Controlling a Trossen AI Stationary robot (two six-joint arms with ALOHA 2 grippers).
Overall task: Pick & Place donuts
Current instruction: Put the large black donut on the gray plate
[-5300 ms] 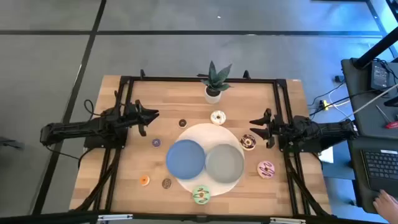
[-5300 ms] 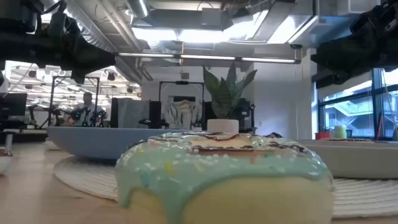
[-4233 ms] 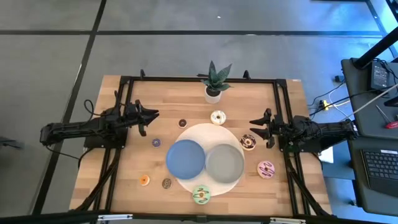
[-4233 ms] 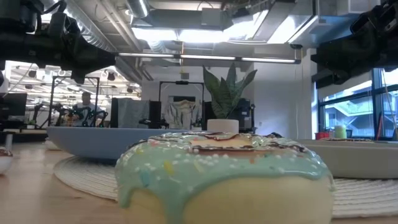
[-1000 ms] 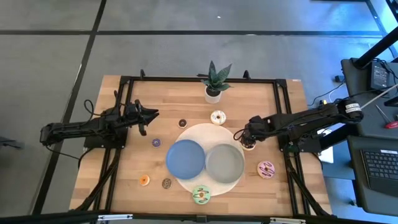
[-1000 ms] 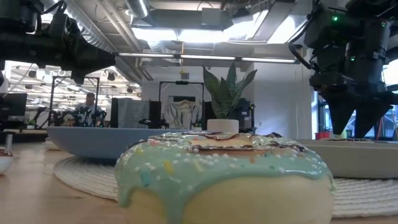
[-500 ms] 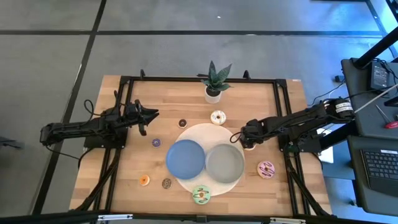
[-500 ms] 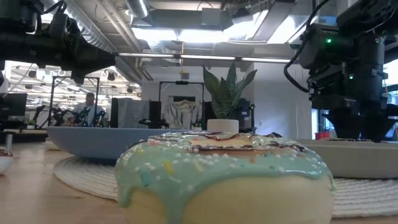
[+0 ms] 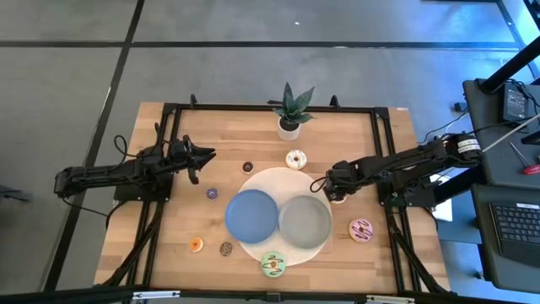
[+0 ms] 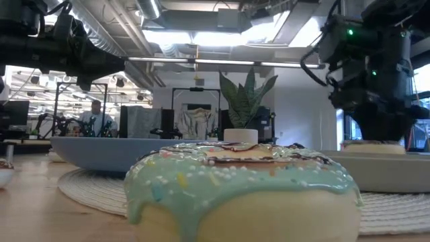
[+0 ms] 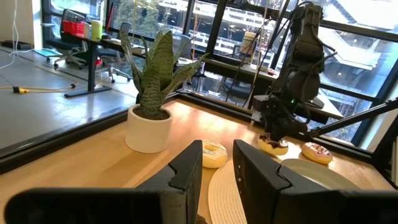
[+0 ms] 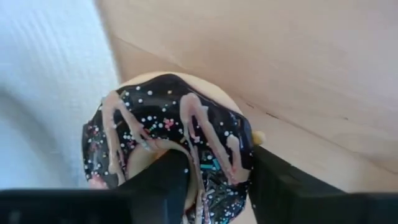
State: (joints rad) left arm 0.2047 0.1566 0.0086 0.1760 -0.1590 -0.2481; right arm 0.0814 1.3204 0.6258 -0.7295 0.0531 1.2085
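- green donut (image 10: 242, 191): lying nearest the low camera, at the counter's (image 9: 169, 245) front edge, just touching the white mat (image 9: 261, 181); untouched.
- pink donut (image 9: 361, 229): sitting on bare wood to the right of the mat, apart from the grey plate (image 9: 305, 221); small orange ring (image 9: 196, 245) and brown ring (image 9: 226, 249) lying front left.
- blue plate (image 9: 251, 214) and grey plate: sitting side by side on the mat; neither is carrying a donut.
- chocolate donut (image 12: 171, 140): resting at the mat's right edge; right pincer (image 9: 336, 192) standing down over it, one finger through the ring's hole and the other outside, grasping its near wall though the jaws appear to be still closing.
- Risk, judged: one finger is pressing on soft icing; an off-centre pinch could let the ring twist or slip on lifting, or drag it onto the mat.
- purple ring (image 9: 212, 193), dark ring (image 9: 247, 167) and white donut (image 9: 295, 159): lying farther back.
- left pincer (image 9: 205, 155): waiting over the counter's left side, partly parted, grasping nothing.
- potted plant (image 9: 290, 110): standing at the far edge.
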